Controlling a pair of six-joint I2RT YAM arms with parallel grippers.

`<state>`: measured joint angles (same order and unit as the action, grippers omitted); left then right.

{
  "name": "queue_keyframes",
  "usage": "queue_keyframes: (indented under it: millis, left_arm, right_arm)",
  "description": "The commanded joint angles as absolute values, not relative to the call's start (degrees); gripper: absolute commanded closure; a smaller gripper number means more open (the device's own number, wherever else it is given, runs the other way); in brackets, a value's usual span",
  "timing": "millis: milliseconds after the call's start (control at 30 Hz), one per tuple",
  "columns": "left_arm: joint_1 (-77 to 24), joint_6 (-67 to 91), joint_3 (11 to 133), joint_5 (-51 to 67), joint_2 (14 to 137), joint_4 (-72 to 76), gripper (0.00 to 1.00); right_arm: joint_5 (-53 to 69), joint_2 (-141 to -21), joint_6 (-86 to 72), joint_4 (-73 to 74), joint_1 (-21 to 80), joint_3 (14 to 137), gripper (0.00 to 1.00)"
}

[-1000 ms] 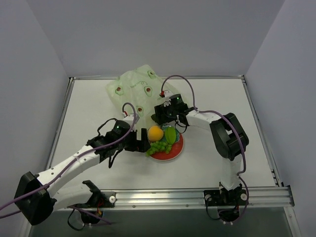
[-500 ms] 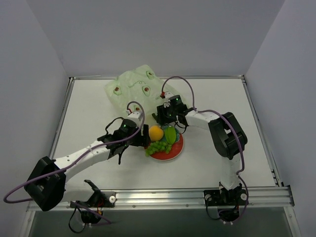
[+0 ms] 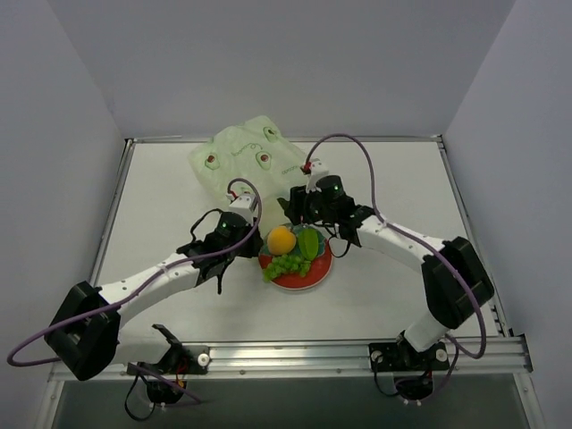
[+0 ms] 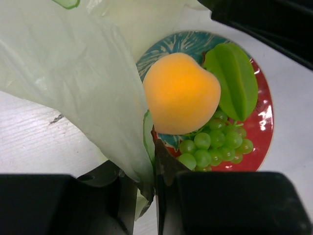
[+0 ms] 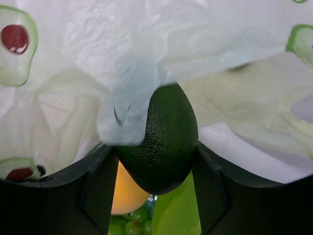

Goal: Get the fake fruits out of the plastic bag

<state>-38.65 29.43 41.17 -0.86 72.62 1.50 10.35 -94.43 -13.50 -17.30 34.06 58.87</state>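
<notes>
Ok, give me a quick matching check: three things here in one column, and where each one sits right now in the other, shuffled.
Things
1. avocado
2. bag
3. grapes

Places
a. lying on the plate
b. pinched in the left claw
c. held in the right claw

Pairs: 1-c, 2-b, 3-a
</notes>
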Motion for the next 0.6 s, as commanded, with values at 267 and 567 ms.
queue_keyframes:
  millis: [267,567]
  left_arm:
    - [-36.48,32.87,40.79,1.93,67.33,8.43,0.88]
    - [-35.68,33.84,39.55,4.66,68.11,12.04,0.88]
  right_arm:
    - [-8.16,-65.33,-25.30,-13.72,41.66,35.99,0.74]
    - [-17.23,-45.79,-37.17,-6.15,42.27,21.27,0.74]
